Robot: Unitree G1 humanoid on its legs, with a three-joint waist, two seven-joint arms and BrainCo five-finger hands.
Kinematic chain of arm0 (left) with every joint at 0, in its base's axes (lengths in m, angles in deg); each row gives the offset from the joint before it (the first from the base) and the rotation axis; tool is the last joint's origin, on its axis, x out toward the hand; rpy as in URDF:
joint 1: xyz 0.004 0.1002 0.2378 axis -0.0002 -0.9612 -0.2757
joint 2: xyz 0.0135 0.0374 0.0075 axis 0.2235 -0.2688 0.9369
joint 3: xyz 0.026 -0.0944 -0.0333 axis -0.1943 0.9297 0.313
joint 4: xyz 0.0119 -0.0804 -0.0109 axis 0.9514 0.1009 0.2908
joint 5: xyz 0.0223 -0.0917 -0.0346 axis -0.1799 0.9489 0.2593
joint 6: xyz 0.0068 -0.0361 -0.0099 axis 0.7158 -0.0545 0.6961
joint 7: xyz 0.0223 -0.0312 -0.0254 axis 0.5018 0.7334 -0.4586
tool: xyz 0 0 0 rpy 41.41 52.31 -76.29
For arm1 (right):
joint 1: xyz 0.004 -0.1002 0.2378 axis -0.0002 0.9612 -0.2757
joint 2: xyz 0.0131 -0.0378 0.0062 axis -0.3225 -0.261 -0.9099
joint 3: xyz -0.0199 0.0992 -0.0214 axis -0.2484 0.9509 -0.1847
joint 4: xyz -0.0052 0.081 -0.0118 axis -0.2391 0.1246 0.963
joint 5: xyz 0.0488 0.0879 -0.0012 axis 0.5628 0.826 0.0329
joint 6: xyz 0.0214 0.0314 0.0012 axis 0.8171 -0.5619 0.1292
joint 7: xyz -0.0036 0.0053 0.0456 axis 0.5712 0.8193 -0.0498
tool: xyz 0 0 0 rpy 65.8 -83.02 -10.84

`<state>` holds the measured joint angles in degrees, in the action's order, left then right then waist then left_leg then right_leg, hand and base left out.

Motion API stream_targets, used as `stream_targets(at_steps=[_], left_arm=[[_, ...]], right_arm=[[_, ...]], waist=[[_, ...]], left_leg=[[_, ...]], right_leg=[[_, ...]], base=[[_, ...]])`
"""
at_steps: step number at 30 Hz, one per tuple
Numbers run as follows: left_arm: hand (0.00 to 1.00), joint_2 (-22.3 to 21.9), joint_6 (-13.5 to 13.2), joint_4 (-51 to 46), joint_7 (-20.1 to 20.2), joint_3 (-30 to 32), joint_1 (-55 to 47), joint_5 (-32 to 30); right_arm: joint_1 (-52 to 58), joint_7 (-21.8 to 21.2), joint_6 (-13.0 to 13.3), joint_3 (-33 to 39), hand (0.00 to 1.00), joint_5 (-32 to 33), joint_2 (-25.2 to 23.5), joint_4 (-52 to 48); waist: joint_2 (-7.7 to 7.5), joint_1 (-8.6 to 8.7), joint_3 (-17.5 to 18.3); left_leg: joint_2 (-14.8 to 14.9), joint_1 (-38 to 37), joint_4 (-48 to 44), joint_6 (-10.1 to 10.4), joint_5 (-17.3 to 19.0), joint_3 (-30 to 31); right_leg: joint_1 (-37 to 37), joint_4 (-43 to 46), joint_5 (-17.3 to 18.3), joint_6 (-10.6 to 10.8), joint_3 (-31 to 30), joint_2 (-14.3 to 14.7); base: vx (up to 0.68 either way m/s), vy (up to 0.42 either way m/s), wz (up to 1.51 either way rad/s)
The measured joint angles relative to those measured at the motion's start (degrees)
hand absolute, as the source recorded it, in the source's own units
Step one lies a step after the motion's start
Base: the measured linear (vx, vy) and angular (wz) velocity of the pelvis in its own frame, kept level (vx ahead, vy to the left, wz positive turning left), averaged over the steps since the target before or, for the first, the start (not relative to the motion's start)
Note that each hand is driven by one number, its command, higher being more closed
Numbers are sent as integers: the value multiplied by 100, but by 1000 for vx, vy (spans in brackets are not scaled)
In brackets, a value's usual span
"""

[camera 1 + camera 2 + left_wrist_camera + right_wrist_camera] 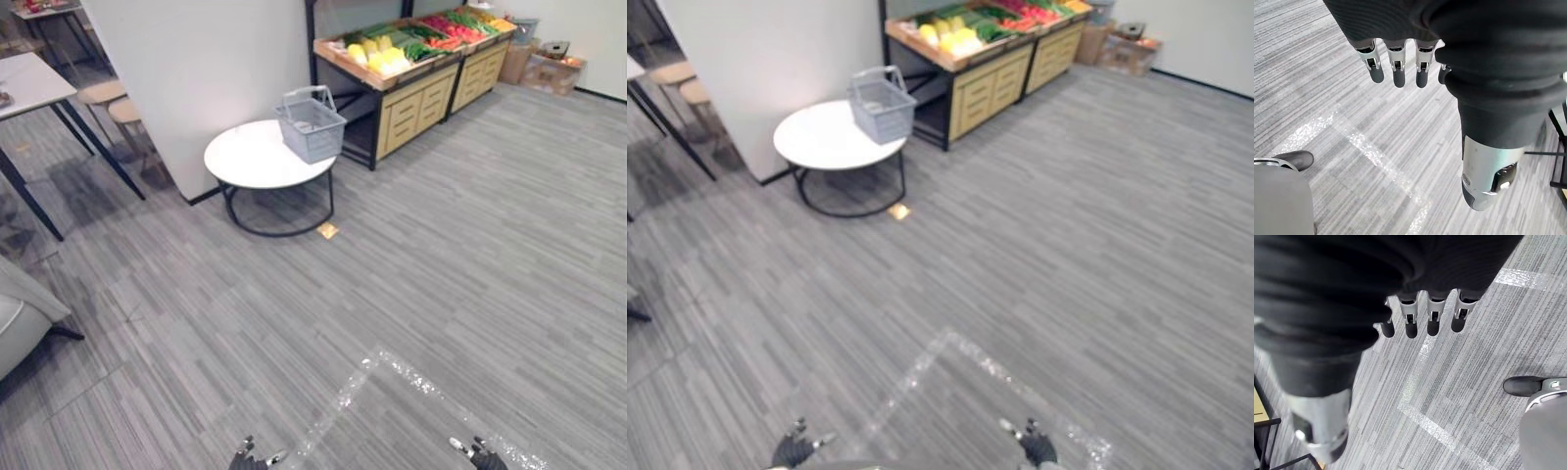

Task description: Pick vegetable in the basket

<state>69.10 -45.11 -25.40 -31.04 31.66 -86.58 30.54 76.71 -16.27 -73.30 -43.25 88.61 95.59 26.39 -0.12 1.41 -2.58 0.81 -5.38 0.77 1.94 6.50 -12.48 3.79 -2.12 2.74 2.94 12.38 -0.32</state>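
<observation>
A grey wire basket stands on the right part of a round white table far ahead, and it looks empty. Behind it a wooden produce stand carries yellow, green and red vegetables. My left hand hangs at the lower edge of the eye views, far from the table. Its fingers are relaxed over the floor and hold nothing. My right hand hangs low on the other side. Its fingers also point at the floor, open and empty.
A white wall corner juts out just left of the round table. A black-legged table and stools stand at far left, and a grey seat at the left edge. Cardboard boxes sit at far right. Shiny tape marks the carpet.
</observation>
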Motion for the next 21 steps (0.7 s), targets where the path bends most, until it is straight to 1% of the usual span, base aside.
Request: stream_targets(at_steps=[1,2,3,4,5,6,7,8,9,10,11,12,13,14,15,16,17,18,19,20,21], left_arm=[[0,-19,9,-13,-15,-2,91,20],[0,-20,21,-60,-16,-4,140,28],[0,-16,29,-82,-16,-1,139,46],[0,-11,37,-97,-17,16,141,197],[0,-17,43,-121,-21,41,145,233],[0,-14,46,-261,-26,46,121,248],[0,-14,47,-396,-18,48,87,323],[0,-16,50,-480,-14,50,61,416],[0,-27,51,-610,-13,57,18,467],[0,-46,57,-656,-8,56,2,470],[0,-57,69,-652,-7,57,-21,472],[0,-90,88,-659,-6,59,-42,474],[0,-109,101,-678,-12,73,-38,515],[0,-127,104,-697,-14,74,-34,647],[0,-153,103,-714,-20,85,-43,689],[0,-161,103,-717,-20,86,-48,689],[0,-180,102,-725,-20,83,-116,691],[0,-190,101,-724,-20,83,-153,691],[0,-199,105,-721,-22,71,-194,691],[0,-229,107,-715,-21,36,-201,691],[0,-239,109,-713,-22,34,-204,690]], right_arm=[[-59,51,-44,128,0,-8,0,29],[-125,67,-68,240,0,-15,-2,30],[-146,71,-76,274,0,-16,-2,30],[-151,81,-80,317,0,-18,-4,50],[-154,87,-87,348,0,-19,-4,69],[-152,112,-100,361,0,-18,-1,76],[-147,155,-114,346,0,-17,-5,93],[-160,187,-117,324,0,-17,-3,117],[-175,226,-117,223,0,-18,38,118],[-184,246,-118,140,0,-19,77,112],[-200,272,-119,92,0,-19,92,109],[-238,289,-120,-17,0,-18,135,100],[-356,311,-123,-114,0,-16,165,98],[-484,327,-121,-187,0,-9,179,75],[-559,328,-121,-260,0,-5,197,10],[-612,330,-110,-301,0,-2,203,-34],[-770,334,-68,-482,0,4,206,-125],[-820,334,-50,-533,0,4,205,-165],[-852,342,-2,-670,0,5,205,-285],[-871,354,22,-801,0,4,227,-304],[-876,354,23,-821,0,5,229,-299]], waist=[[42,-2,-103],[48,-4,-232],[37,-1,-266],[-25,1,-311],[-38,3,-358],[-16,-3,-461],[1,-21,-538],[16,-31,-569],[49,-83,-680],[137,-151,-726],[169,-176,-742],[197,-182,-751],[214,-204,-762],[214,-272,-764],[211,-355,-765],[211,-392,-765],[217,-407,-764],[229,-418,-766],[282,-462,-777],[350,-545,-793],[364,-573,-798]], left_leg=[[35,118,-101,4,-3,64],[52,168,-136,35,-24,75],[50,213,-177,38,-24,77],[31,349,-417,106,62,82],[58,463,-658,157,173,85],[192,737,-1323,233,409,53],[333,1101,-2183,241,529,43],[423,1359,-2765,235,527,42],[635,1846,-3827,141,411,44],[827,2160,-4617,56,388,58],[874,2270,-4854,66,400,78],[845,2431,-5014,104,424,148],[740,2620,-4876,141,441,294],[612,2749,-4393,168,420,394],[547,2772,-3843,163,407,396],[515,2773,-3439,162,352,396],[456,2769,-2198,185,-1,401],[464,2764,-1674,202,-218,419],[507,2758,-735,314,-611,566],[684,2844,-271,365,-714,610],[719,2850,-269,365,-714,633]], right_leg=[[-159,233,32,-37,60,-4],[-324,514,130,-97,139,-27],[-391,630,211,-115,174,-53],[-481,786,379,-209,231,-126],[-490,833,454,-247,281,-144],[-468,909,604,-297,331,-127],[-428,943,668,-346,345,-86],[-373,943,678,-362,359,-69],[-260,940,693,-387,370,-23],[-155,938,716,-416,352,18],[-93,937,738,-407,324,18],[-17,929,762,-382,293,-18],[10,918,785,-351,268,-102],[14,885,804,-320,205,-203],[19,839,807,-315,117,-264],[25,799,812,-307,87,-304],[47,705,855,-236,28,-386],[59,676,883,-189,-4,-402],[146,600,931,-109,-32,-404],[305,591,1095,131,-98,-404],[362,590,1141,180,-127,-404]], base=[[-74,-24,18],[-97,-33,15],[-94,-48,12],[-64,-56,16],[-87,-87,26],[-100,-104,26],[-102,-110,21],[-48,-95,5],[1,-40,-11],[39,-4,-17],[79,49,-13],[128,81,-7],[172,124,-8],[213,165,-17],[206,158,-21],[256,190,-26],[231,172,-20],[334,245,-20],[497,352,-19],[542,383,-19],[622,438,-27]])
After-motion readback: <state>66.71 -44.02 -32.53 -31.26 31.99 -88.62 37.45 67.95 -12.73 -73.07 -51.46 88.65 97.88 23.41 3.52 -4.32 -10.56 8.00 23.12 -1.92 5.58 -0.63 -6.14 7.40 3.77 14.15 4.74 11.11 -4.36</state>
